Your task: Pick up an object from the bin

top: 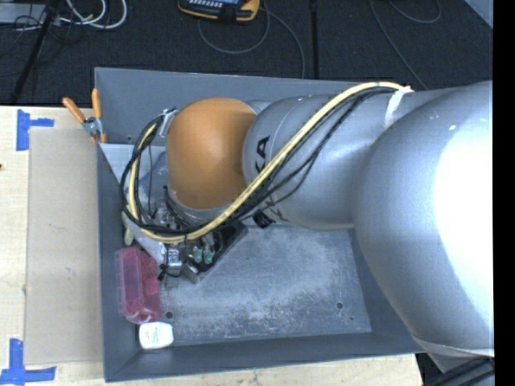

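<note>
My gripper (183,260) is low in the bin's left part, mostly hidden under the arm's wrist. Just left of it and below lies a translucent pink, oblong block-shaped thing (137,285) along the bin's left wall; the gripper's lower end is close beside its upper right edge. I cannot tell whether they touch. A small white rounded thing (155,334) with a yellowish spot lies in the near left corner, below the pink one and apart from the gripper.
The arm and its orange wrist cover with cables hang over the bin's upper left and middle, hiding whatever lies beneath. Bare grey bin floor shows from the middle to the right and along the near wall.
</note>
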{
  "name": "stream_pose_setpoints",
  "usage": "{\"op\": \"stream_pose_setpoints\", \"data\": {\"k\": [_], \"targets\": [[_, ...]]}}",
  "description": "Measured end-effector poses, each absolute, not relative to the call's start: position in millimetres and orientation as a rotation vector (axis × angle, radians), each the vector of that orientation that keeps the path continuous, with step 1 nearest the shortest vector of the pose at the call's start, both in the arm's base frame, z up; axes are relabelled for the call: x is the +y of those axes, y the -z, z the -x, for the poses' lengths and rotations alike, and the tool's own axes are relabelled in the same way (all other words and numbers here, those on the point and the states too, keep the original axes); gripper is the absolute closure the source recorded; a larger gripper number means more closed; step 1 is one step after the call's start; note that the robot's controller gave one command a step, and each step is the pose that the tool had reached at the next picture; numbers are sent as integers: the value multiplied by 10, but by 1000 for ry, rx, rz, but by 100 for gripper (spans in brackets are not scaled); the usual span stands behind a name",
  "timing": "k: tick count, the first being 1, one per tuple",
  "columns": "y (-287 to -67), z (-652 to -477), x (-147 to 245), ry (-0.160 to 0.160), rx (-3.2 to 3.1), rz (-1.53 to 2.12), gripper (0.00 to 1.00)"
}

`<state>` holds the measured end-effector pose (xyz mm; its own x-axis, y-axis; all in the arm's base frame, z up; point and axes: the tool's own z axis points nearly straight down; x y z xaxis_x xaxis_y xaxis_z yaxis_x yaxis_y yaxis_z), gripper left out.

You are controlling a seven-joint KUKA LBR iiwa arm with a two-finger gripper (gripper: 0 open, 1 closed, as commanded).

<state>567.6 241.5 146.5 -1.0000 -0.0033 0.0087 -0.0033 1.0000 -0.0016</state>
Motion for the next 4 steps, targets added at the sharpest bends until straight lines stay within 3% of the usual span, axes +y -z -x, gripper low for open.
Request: {"op": "stream_pose_setpoints", "data": {"k": [1,3,4], "targets": [[-1512,-5697,2406,0,-3140,2,0],[-2197,-5889,1584,-3,-3143,-32,0],[-1690,-5993,1643,1,-3138,-165,0]]}}
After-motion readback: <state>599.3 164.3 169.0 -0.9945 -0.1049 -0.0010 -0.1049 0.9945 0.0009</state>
